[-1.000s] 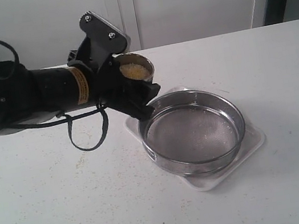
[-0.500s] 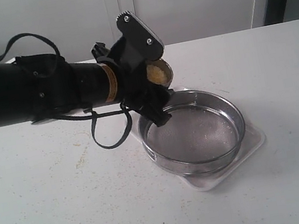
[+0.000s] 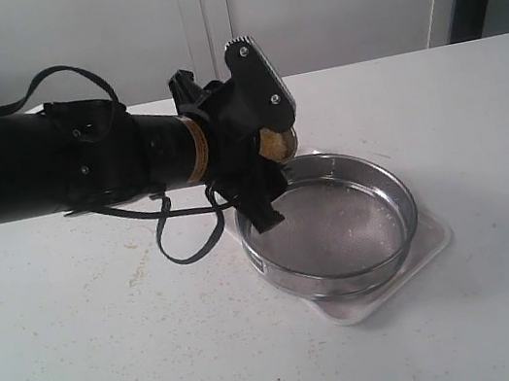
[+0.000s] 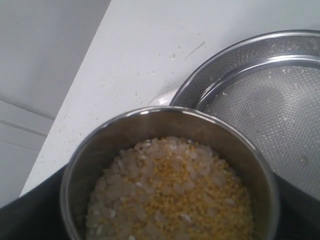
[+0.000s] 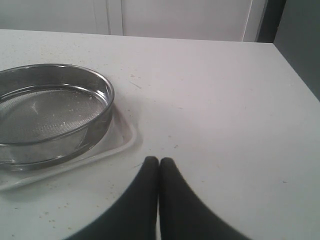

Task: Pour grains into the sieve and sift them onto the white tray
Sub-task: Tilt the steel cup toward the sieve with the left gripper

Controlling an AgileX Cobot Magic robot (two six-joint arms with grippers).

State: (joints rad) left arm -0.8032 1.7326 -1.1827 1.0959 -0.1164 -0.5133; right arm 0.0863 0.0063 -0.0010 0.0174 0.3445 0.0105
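In the exterior view, the black left arm reaches in along the bench (image 3: pixel 117 363) towards the sieve (image 3: pixel 350 282). Its left end effector (image 3: pixel 263 154) is clamped on a small steel cup (image 3: pixel 281 136). One finger plate stands above the cup and the other hangs below it, just over the sieve's rim. The cup is tipped steeply towards the sieve, with its mouth above the rim on the arm's side. A patch of yellow grains (image 3: pixel 273 145) shows inside. A loose black cable (image 3: pixel 181 248) droops from the arm beside the sieve. The sieve sits inside the white tray (image 3: pixel 433 240), whose corners stick out past the steel ring.

The left wrist view looks into the cup. The grains fill it well up the wall: fine yellow meal mixed with paler, larger kernels, the pale ones heaped towards the side away from the sieve. Past the cup's lip lie the sieve's rim and grey mesh, with a few pale specks on the mesh. A sliver of the white tray shows at the foot of the sieve's outer wall. Dark parts of the end effector flank the cup.

In the right wrist view, the right end effector (image 5: pixel 159 170) has its two black fingers pressed together and holds nothing. It is over bare bench, near the tray corner beside the sieve but apart from it. The tips do not touch the bench.
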